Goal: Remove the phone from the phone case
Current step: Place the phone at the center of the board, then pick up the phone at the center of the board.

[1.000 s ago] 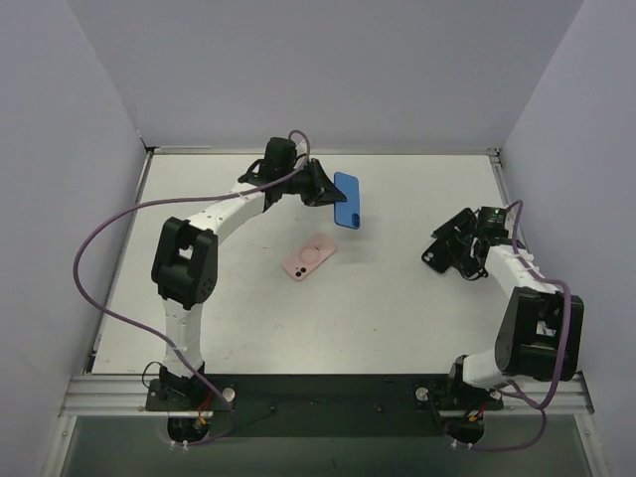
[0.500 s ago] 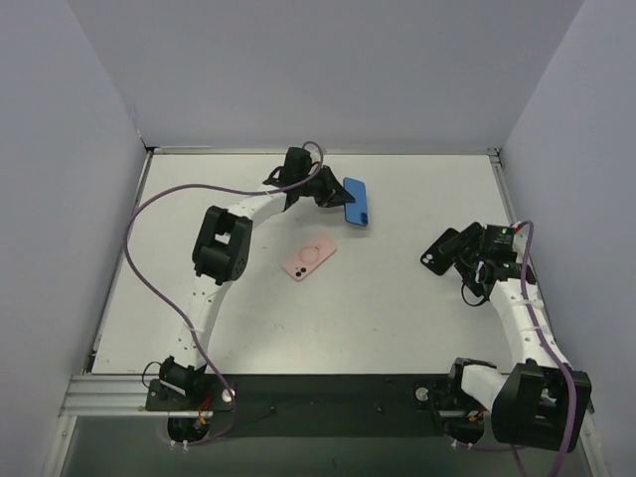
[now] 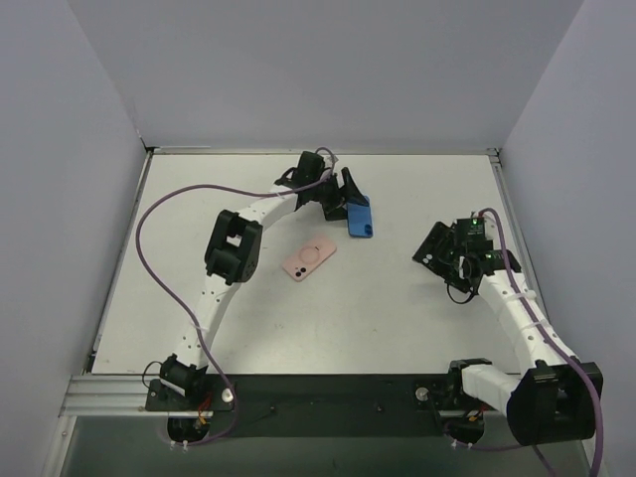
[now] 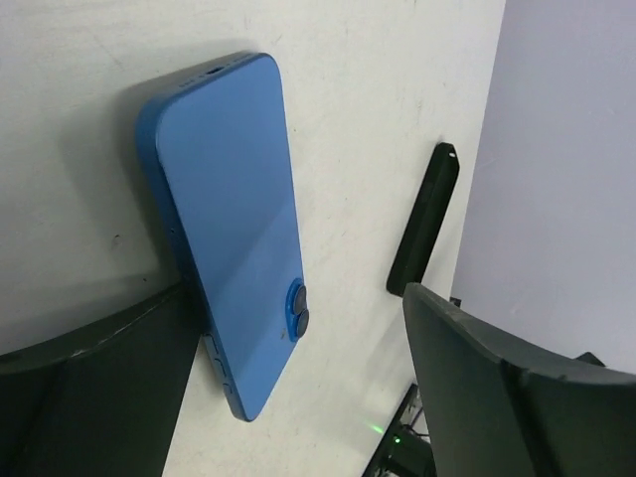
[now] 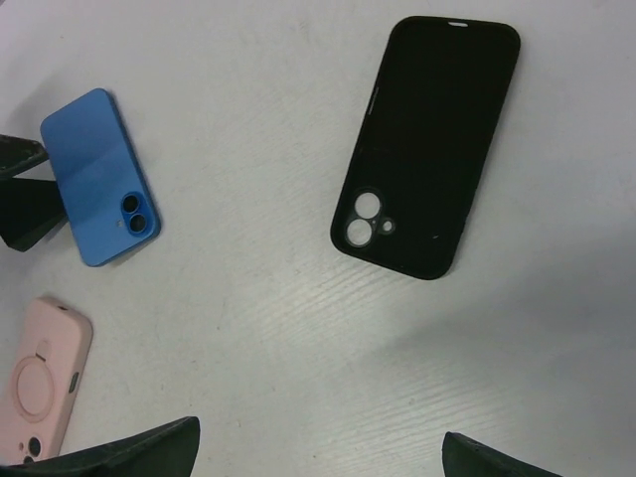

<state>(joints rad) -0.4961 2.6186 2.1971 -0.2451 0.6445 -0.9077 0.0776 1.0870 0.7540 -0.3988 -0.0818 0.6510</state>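
Phone (image 3: 361, 218) now lies flat, released (left gripper (image 3: 348, 202) spread beside it).

The white table (image 3: 397, 328) carries three flat things, all lying directly on its surface. A blue phone (image 4: 234, 248) lies back up with its twin lenses showing, between the fingers of the left gripper (image 3: 350, 202), close against one finger and well apart from the other. A black phone case (image 5: 427, 149) lies just ahead of the right gripper (image 5: 318, 459), the table showing through its camera cut-outs. A pink case (image 3: 309, 258) with a ring on its back lies near the left gripper, on the side toward the arm bases, and far off to the right gripper's left
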